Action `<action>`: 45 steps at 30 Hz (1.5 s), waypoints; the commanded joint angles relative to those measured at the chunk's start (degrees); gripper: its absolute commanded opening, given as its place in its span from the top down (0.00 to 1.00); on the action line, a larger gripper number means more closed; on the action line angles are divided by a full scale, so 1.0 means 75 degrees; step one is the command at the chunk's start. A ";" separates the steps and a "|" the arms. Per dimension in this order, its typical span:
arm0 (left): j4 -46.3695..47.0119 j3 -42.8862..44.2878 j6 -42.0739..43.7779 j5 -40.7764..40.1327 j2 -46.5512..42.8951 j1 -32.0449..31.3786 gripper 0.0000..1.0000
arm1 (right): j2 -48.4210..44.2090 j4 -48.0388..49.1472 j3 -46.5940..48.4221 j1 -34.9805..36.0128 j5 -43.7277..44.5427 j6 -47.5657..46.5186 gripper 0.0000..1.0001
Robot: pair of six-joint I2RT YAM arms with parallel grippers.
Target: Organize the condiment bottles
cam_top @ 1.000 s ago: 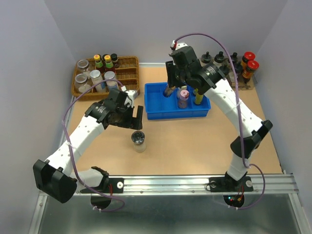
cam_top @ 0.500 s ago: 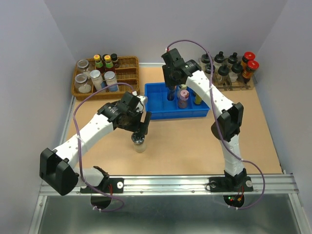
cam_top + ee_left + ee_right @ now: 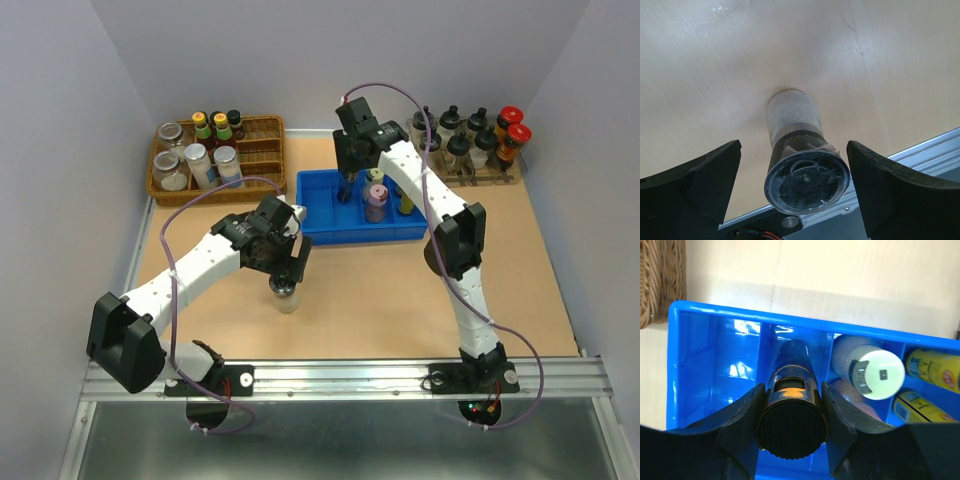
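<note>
The right gripper [image 3: 792,412], clamped on a slim brown black-capped bottle [image 3: 791,432], holds it in the blue plastic divided tray [image 3: 715,340], at 9 o'clock of the pale-lidded jar [image 3: 875,372]. The bottle is best seated upright before release. The left gripper [image 3: 283,262], jaws wide apart, straddles the clear black-lidded jar [image 3: 795,120] at the tray's 7 o'clock.
</note>
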 commanded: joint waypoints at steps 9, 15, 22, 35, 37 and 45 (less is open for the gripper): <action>-0.0110 0.0032 0.0283 -0.0051 0.0341 -0.0179 0.04 | 0.0240 0.0622 0.0640 0.0012 0.0006 -0.0238 1.00; -0.0356 0.0185 0.0259 -0.0133 0.0283 -0.0191 0.04 | 0.0369 0.0634 0.0629 -0.0012 -0.0064 -0.0284 0.97; -0.0404 0.0161 0.0236 -0.0098 0.0283 -0.0179 0.04 | 0.0346 0.0692 0.0640 -0.0012 -0.0404 -0.0367 0.43; -0.0404 0.0267 0.0224 -0.0098 0.0306 -0.0191 0.04 | 0.0194 0.0810 0.0710 -0.0024 -0.0405 -0.0355 0.13; -0.0415 0.0267 0.0224 -0.0075 0.0306 -0.0179 0.04 | 0.0100 0.0810 0.0722 -0.0024 -0.0299 -0.0343 0.11; -0.0497 0.0174 0.0236 0.0112 0.0248 -0.0179 0.04 | -0.1024 0.0670 0.0161 -0.0047 0.0626 -0.0180 0.00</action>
